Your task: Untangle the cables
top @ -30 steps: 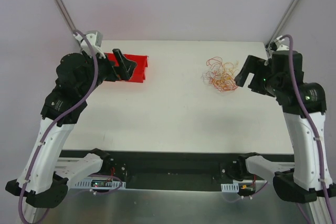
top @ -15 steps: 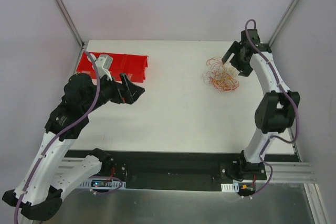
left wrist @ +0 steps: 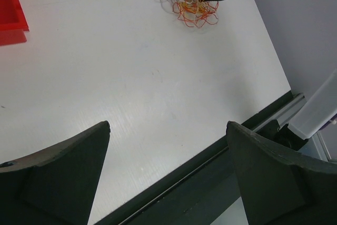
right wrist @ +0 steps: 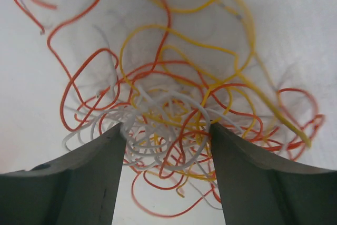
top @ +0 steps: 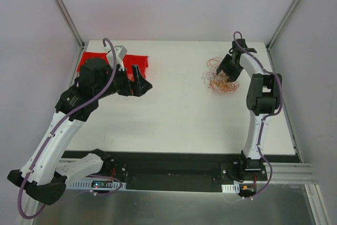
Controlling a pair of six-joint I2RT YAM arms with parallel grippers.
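The cables (top: pixel 215 81) are a loose tangle of thin red, orange, yellow and white wires lying at the back right of the white table (top: pixel 179 114). My right gripper (top: pixel 225 73) is down on the tangle's right side. In the right wrist view the gripper (right wrist: pixel 167 126) is open, its two fingertips straddling the dense white and red knot of cables (right wrist: pixel 158 101) and touching its strands. My left gripper (top: pixel 141 84) hovers open and empty over the table's left half, far from the tangle. The left wrist view shows that gripper (left wrist: pixel 167 125) open, with the cables (left wrist: pixel 184 3) far off.
A red bin (top: pixel 87 61) stands at the back left corner, partly hidden behind my left arm; its edge (left wrist: pixel 10 3) shows in the left wrist view. The black front rail (top: pixel 174 159) runs along the table's near edge.
My right arm has stretched out over the back right and brought its gripper down onto the tangle. My left gripper has moved right, away from the red bin.
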